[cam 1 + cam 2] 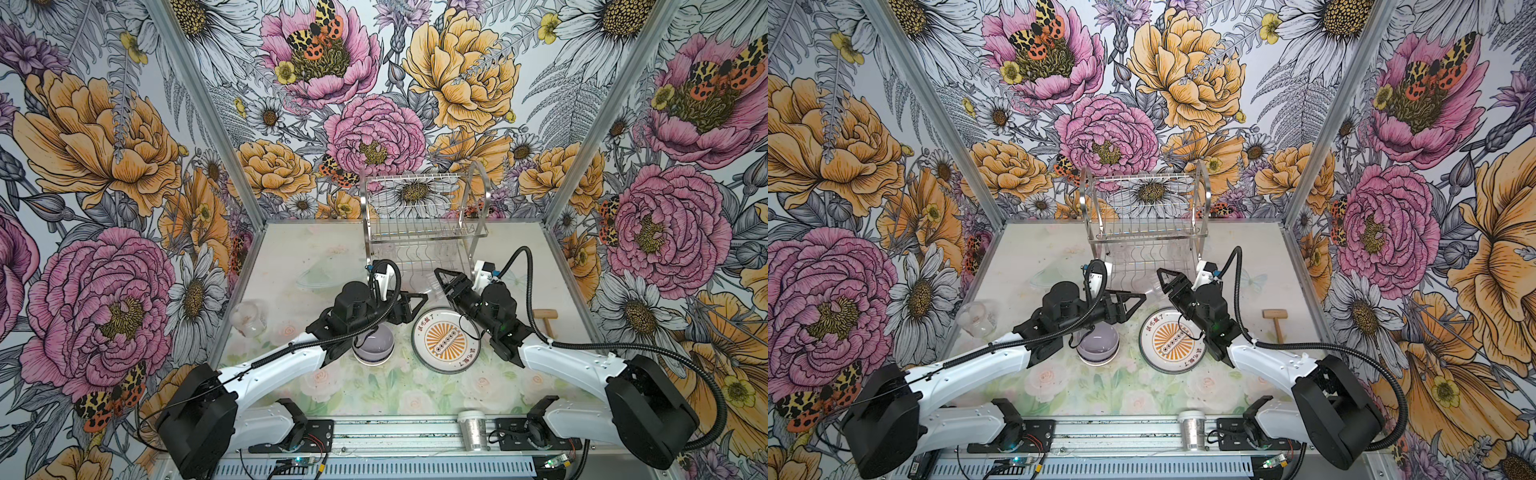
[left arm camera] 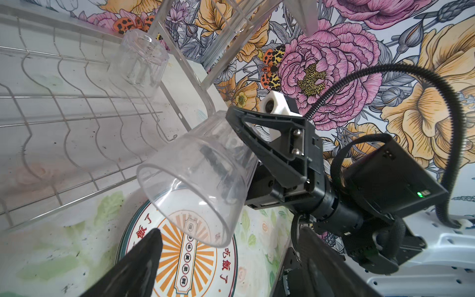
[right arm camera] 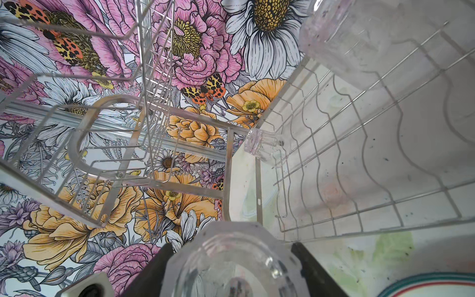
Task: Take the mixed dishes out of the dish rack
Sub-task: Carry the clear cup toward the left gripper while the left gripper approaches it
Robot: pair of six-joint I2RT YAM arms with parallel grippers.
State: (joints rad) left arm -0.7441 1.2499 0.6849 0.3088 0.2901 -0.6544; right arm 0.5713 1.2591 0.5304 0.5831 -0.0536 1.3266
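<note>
— Where is our clear glass point(image 2: 195, 180) now?
— Outside the dish rack point(image 1: 428, 239), base clamped in the right gripper point(image 2: 226, 146) jaws; its mouth faces our left gripper point(image 1: 422, 305), jaws wide, just beside.

The dish rack point(image 1: 428, 239) is standing at the back of the table point(image 1: 374, 399), slightly right of the middle. 2 glasses are sitting on its lower shelf point(image 2: 77, 115): the left-end glass point(image 3: 264, 149) and the right-end glass point(image 2: 138, 59). Before the rack, my right gripper point(image 1: 440, 281) is carrying the held glass point(image 2: 195, 180) in the air between rack and plate point(image 1: 446, 343). The plate is lying flat, right of the middle. Left of it the bowl point(image 1: 374, 347) is sitting under my left arm point(image 1: 282, 361), and my left gripper point(image 1: 417, 306) is hanging between bowl and rack. The side glass point(image 1: 249, 318) is resting near the left wall point(image 1: 124, 249), the mallet point(image 1: 546, 320) is lying right of the plate, and the lidded cup point(image 1: 473, 430) is standing on the front rail point(image 1: 395, 434).
</note>
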